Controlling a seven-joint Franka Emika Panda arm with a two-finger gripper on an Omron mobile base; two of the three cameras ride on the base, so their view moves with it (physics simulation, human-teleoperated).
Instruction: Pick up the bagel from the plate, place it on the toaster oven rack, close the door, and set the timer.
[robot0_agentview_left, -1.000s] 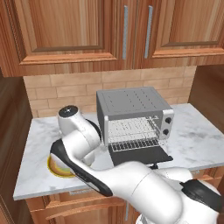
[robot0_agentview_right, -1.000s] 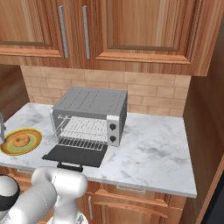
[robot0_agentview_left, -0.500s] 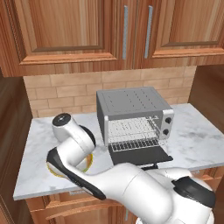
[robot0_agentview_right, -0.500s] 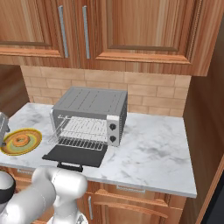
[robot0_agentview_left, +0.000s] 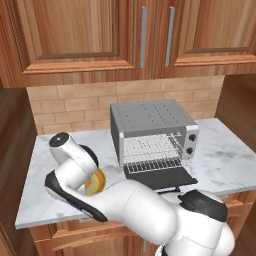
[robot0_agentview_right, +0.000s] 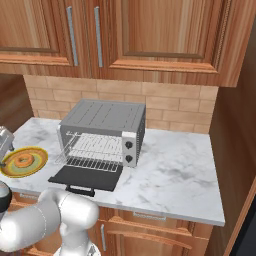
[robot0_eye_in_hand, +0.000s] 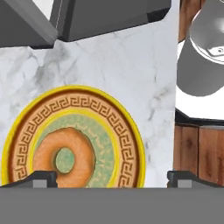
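The bagel (robot0_eye_in_hand: 65, 157) lies on the plate (robot0_eye_in_hand: 127, 118), a golden ring left of the green centre. My gripper (robot0_eye_in_hand: 113, 179) hangs open above the plate, its left fingertip (robot0_eye_in_hand: 43, 178) beside the bagel and its right one off the plate's edge, with nothing between them. In the right base view the bagel (robot0_agentview_right: 22, 160) rests on the plate (robot0_agentview_right: 39, 159) at the counter's left end. The toaster oven rack (robot0_agentview_right: 95, 150) sits inside the cavity. The door (robot0_agentview_right: 87, 176) lies folded down flat, handle toward the counter's front. In the left base view my arm hides most of the plate (robot0_agentview_left: 96, 182).
The silver toaster oven (robot0_agentview_left: 152, 127) stands mid-counter against the brick wall, with knobs on its right side. Marble counter (robot0_agentview_right: 175, 175) stretches to its right. Wooden cabinets hang overhead. The open door's corner (robot0_eye_in_hand: 113, 15) lies just beyond the plate.
The arm has swung left and lower over the plate, covering it in the left base view. The gripper has stayed open; bagel and plate have not moved.
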